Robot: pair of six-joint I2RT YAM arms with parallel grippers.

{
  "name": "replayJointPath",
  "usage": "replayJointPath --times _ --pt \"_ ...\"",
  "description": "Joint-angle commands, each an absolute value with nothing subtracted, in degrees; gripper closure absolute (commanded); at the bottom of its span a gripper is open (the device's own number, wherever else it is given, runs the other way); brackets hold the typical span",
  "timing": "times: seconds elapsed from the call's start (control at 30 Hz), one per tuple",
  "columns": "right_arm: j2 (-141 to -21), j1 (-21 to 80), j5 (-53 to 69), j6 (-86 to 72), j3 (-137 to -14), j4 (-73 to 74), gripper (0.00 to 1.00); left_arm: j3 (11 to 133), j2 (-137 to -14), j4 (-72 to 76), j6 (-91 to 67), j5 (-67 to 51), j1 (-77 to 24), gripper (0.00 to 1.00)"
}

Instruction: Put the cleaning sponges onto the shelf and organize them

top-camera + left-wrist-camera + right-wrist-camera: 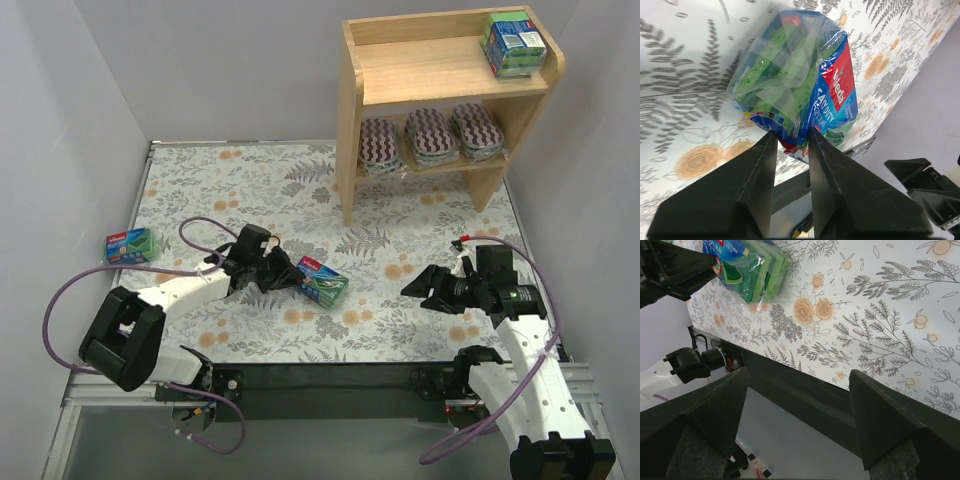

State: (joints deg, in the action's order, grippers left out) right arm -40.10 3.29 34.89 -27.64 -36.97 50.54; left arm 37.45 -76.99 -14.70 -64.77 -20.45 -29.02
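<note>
The tabletop (300, 190) is the biggest thing. It has a cloth on it with gray leaves and orange flowers.

The shelf (350, 100) stands at the far right corner of the tabletop. It is made of light wood and has two levels.

The left tool (290, 279) is near the middle of the tabletop, a bit to the left. It is clenched on the edge of the middle pack (322, 281). From the left wrist, its two black fingers (755, 185) sit close together and the plastic wrap of the pack (790, 75) is pinched between them.

The right tool (425, 285) is low over the near right part of the tabletop. It is spread wide, with nothing in it. From the right wrist, its fingers (715, 410) are far apart, and the cloth and the dark near edge of the tabletop show between them.

Three oval pads (432, 134) with dark red and white wavy stripes stand side by side on the lower level of the shelf.

The top pack (514, 44) of green sponges lies on the upper level, at the right end.

The middle pack is green with a blue and red label. It is well apart from the shelf. I cannot tell if it is lifted or lying flat.

The left pack (130, 244) lies on the tabletop near the left wall, away from both tools.
</note>
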Motion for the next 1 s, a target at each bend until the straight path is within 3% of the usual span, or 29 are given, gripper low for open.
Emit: replayJointPath --times 0.0,0.27,0.7,0.97 --pt "-42.1 6.9 35.2 -30.3 -35.2 42.6 0.25 39.8 -78.1 -9.3 -73.4 -15.0 -34.3 0.8" --pt "-51.3 13.7 30.1 -36.6 -36.7 32.5 0.26 48.3 -91.8 -4.1 -79.7 -12.7 -43.5 0.8" --pt "-62.6 16.1 22.2 -40.3 -35.8 25.6 0.45 49.7 -93.9 -1.4 -84.5 -11.0 -48.8 0.8" --pt "-65.7 16.4 21.0 -40.0 -35.2 23.9 0.51 49.6 -94.6 -1.5 -84.2 -11.5 -48.9 0.8"
